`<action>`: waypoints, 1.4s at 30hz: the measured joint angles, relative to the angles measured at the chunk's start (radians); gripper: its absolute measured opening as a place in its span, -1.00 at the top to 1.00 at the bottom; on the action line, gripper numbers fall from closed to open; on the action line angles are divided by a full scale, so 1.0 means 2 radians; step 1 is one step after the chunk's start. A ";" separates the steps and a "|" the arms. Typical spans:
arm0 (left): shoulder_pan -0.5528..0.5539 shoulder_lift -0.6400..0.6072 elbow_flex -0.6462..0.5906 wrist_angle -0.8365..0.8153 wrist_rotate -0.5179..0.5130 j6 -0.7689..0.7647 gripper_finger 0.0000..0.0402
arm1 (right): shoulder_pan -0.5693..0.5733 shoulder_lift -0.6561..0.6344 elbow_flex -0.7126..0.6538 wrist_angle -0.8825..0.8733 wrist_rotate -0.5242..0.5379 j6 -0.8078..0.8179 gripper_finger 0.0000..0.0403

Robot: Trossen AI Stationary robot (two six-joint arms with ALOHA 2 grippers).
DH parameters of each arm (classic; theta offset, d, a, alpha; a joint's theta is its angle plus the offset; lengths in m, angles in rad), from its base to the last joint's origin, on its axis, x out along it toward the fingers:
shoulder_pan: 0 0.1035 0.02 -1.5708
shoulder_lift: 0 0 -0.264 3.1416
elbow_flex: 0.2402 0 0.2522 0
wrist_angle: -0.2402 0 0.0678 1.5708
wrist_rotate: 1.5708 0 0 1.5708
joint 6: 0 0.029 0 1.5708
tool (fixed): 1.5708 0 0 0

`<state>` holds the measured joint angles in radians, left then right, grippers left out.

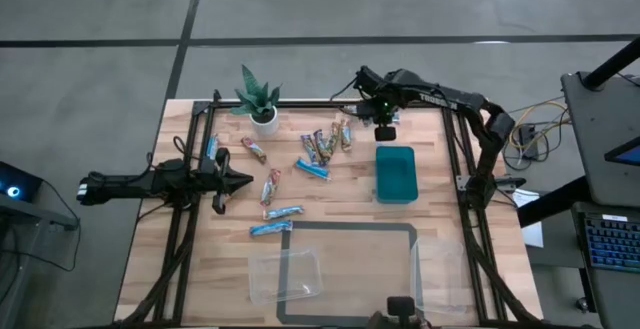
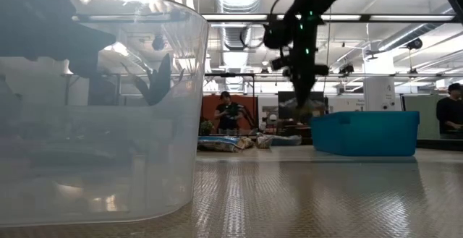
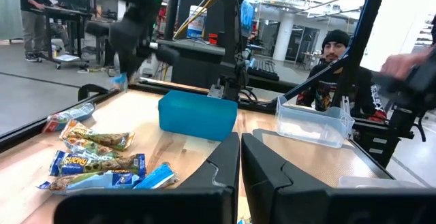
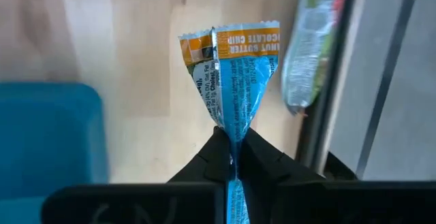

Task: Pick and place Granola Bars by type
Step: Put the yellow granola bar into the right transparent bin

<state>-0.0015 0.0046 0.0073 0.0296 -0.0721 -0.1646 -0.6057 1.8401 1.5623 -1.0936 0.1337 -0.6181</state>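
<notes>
Overhead and table-level views — both show teal bin point(image 1: 396, 172)

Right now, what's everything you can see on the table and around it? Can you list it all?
small wrapped granola bars: about ten loose, blue or brown-orange, scattered on the far and middle table
blue wrapped bar with an orange end: one, pinched in the right hand
teal rectangular plastic bin: one, right of the bars
clear plastic tubs: two, see-through, near edge
spiky green plant in a white pot: one, far edge
grey tape outline: one rectangle, near half of the table
light wooden table: one, under everything
people: a few, in the room beyond
left hand: one, dark, shut, empty, left side
right hand: one, dark, shut on the bar, near the bin's far end
</notes>
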 joint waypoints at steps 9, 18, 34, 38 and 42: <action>0.000 0.000 0.000 0.000 0.000 0.000 1.00 | 0.060 -0.020 0.117 -0.113 0.011 0.114 0.95; 0.000 0.000 0.000 0.000 0.000 0.000 1.00 | 0.156 -0.020 0.215 -0.229 0.026 0.236 0.95; 0.000 0.000 0.000 0.000 0.000 0.000 1.00 | 0.382 -0.033 0.237 -0.239 0.024 0.429 0.95; 0.000 0.000 0.000 0.000 0.000 0.000 1.00 | 0.446 -0.033 0.230 -0.239 0.023 0.473 0.95; 0.000 0.000 0.000 0.000 0.000 0.000 1.00 | 0.500 -0.032 0.211 -0.239 0.023 0.520 0.95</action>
<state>-0.0017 0.0044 0.0071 0.0295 -0.0723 -0.1646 0.3939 1.7759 1.9846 -1.5711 0.1791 0.4221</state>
